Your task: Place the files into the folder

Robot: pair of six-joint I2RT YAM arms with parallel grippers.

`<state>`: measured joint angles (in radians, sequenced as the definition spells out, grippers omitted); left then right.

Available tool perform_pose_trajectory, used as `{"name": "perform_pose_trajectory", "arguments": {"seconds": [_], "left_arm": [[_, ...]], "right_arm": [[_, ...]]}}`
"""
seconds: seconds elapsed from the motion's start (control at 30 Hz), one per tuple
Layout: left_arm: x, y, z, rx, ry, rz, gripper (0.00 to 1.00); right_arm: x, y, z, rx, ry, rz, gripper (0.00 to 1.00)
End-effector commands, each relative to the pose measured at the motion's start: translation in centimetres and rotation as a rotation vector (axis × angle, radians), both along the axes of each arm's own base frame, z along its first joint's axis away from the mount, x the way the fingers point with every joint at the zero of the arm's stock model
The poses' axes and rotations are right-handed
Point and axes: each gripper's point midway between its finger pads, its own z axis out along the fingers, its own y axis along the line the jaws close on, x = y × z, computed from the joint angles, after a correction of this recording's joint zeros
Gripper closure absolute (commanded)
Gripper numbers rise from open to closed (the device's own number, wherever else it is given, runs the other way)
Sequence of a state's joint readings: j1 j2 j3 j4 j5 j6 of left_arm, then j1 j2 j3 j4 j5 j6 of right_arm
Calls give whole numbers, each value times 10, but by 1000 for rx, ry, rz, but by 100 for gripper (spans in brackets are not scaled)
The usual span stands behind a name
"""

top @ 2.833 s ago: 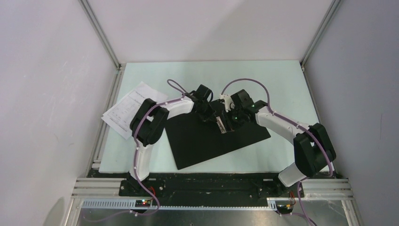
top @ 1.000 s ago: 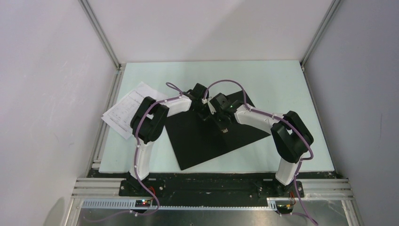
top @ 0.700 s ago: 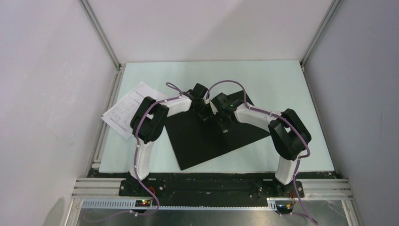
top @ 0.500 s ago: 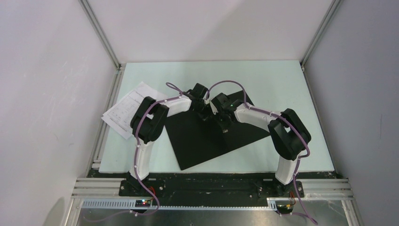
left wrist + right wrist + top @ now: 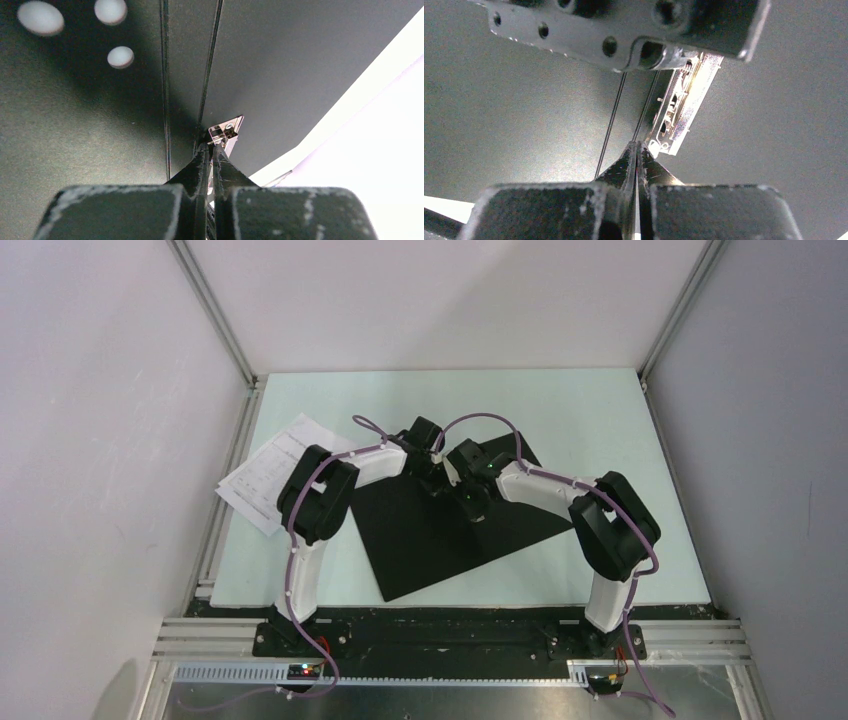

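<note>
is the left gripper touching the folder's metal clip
Touching. In the left wrist view the left gripper, shut, meets the end of the clip on the folder with no gap.

The top camera sits high above and behind the arm bases and looks down from afar on the whole bench (image 5: 600, 410), with the spread folder (image 5: 420, 545) at mid-frame. The left wrist camera rides just behind the left pincer (image 5: 210, 146) and the right wrist camera just behind the right pincer (image 5: 638, 145); each looks along its own fingers, very close to the folder's black inside. All three views share the folder's middle, and both wrist views show the metal clip (image 5: 227, 131) there.
</note>
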<state>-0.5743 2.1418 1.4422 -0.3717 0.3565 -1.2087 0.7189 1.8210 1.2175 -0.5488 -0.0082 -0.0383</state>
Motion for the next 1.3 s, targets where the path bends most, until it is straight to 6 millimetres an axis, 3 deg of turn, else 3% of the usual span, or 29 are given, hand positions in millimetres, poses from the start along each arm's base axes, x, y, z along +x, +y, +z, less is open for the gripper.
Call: {"name": "perform_pose_trajectory", "arguments": {"seconds": [0.0,0.47,1.27], "left_arm": [[-2,19,-40,102,51,52,96],[-2,19,-40,103,51,51,96],[1,23,-42,100,61,61,96]], "right_arm": [[2,6,19,31,-39,-3,100],[13,-9,0,-31,-44,-18,100],[-15,-12,-15,-25,71,-13,100]]}}
